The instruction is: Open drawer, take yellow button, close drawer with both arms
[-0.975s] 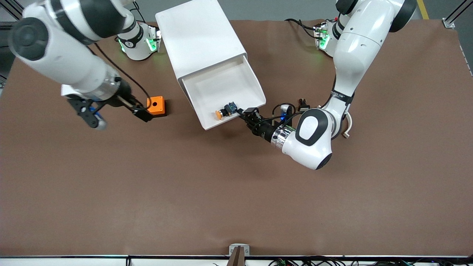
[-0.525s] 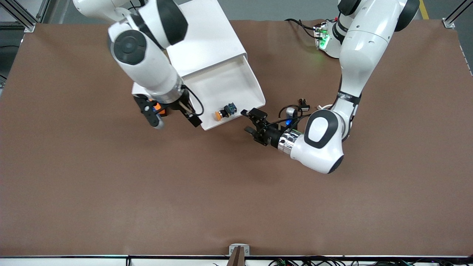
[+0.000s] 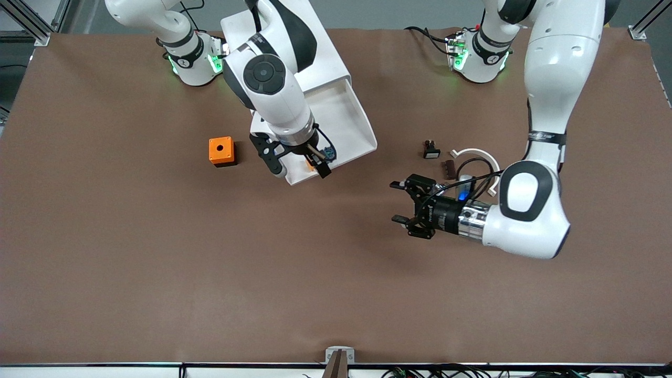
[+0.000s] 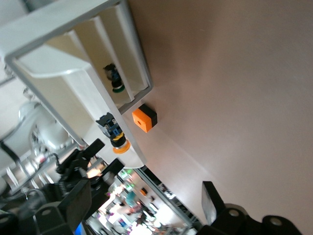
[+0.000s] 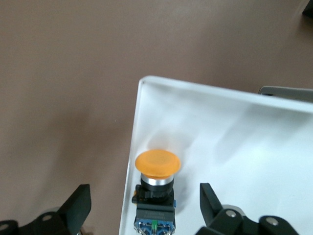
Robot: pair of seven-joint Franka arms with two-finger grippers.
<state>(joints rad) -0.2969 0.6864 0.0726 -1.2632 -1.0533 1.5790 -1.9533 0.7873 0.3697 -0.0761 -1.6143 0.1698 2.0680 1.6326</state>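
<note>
The button (image 5: 155, 191) lies on its side in the pulled-out drawer (image 3: 362, 137), near the front corner, its long axis running from orange cap at the drawer's front lip to blue rear. The right claw (image 3: 299, 163) hangs over it, jaws wide, button between them. The left claw (image 3: 401, 202) hovers wide open over bare counter (image 3: 210, 273), well apart.

From the front, the right gripper (image 3: 298, 164) covers most of the tiny orange-capped push button (image 3: 310, 163).

Glossy white plastic drawer (image 5: 234, 127), matt brown table covering (image 3: 210, 273) (smooth), satin orange button (image 5: 157, 164) cap.
</note>
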